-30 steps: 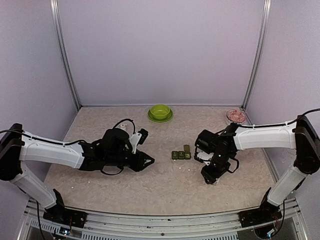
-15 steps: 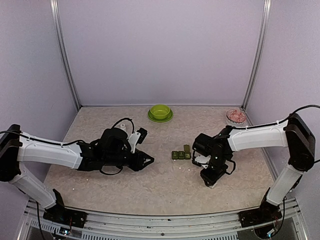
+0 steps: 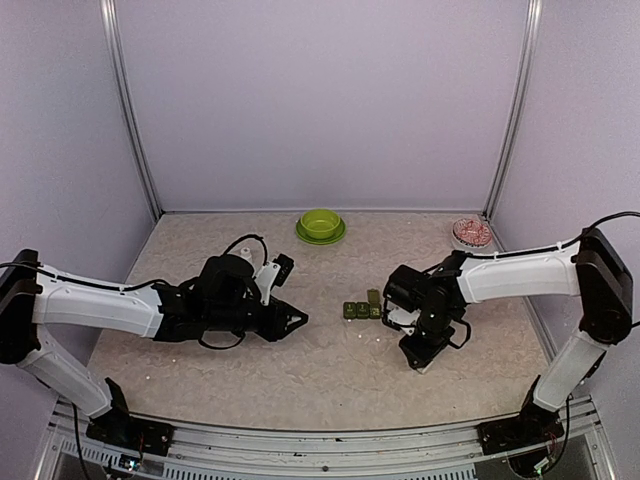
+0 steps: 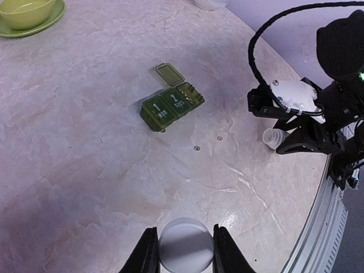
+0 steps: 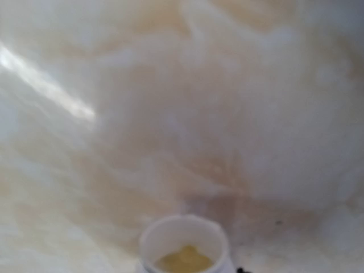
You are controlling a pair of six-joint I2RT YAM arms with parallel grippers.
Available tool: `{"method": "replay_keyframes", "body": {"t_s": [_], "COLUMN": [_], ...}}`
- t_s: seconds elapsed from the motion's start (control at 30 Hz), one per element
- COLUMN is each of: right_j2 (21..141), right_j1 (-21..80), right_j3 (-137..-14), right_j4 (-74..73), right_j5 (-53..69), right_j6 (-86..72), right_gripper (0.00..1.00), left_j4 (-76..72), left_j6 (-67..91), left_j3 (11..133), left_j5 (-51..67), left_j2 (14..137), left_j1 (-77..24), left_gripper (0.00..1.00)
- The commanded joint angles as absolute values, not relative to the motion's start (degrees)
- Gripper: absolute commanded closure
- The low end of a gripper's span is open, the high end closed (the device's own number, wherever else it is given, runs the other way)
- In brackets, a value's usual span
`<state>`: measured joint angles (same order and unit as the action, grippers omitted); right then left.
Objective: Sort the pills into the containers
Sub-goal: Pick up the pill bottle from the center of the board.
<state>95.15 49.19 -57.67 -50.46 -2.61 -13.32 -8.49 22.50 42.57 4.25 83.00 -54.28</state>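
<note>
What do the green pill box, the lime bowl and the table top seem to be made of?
Pill box: probably moulded plastic, dark green, judging by its thin hinged lid and white printed labels.
Bowl: glossy lime, with soft highlights; plastic or glazed ceramic, I cannot tell.
Table top: smooth, shiny marble-patterned sheet; glare suggests laminate or vinyl, perhaps.

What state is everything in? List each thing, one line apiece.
pill box: two lids shut, end lid open.
white cap: clamped in left end effector.
small white bottle: uncapped, yellowish contents, gripped by right end effector.
pills: three loose on the table, outside the box.
lime bowl: upright, looks empty.
</note>
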Motion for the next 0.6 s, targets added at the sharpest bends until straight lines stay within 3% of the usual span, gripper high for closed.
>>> {"method": "replay_keyframes", "body": {"t_s": [0.0,0.23,0.57], "right_j2": [90.0,83.9,72.5], "right_j1": [51.1,53.8,60.9], "right_j3": [-60.6,-57.9,-43.6], "right_j4": [-46.4,-35.2,-6.7], "right_j5": [-6.5,-11.8,-15.5], "right_j6": [-12.6,-9.4,-0.4], "right_gripper": [0.71,0.69,0.69], "left_j4": [-8.8,-8.3,-8.2], "left_j6": [22.7,22.9,24.3], "left_j3": [44.0,45.3,47.5], "left_j5": [4.9,4.8,7.6], "left_j2": [81.7,81.5,80.4], "left_j1": [-53.8,-53.8,-53.8], "left_gripper": [0.81,0.8,0.8]}}
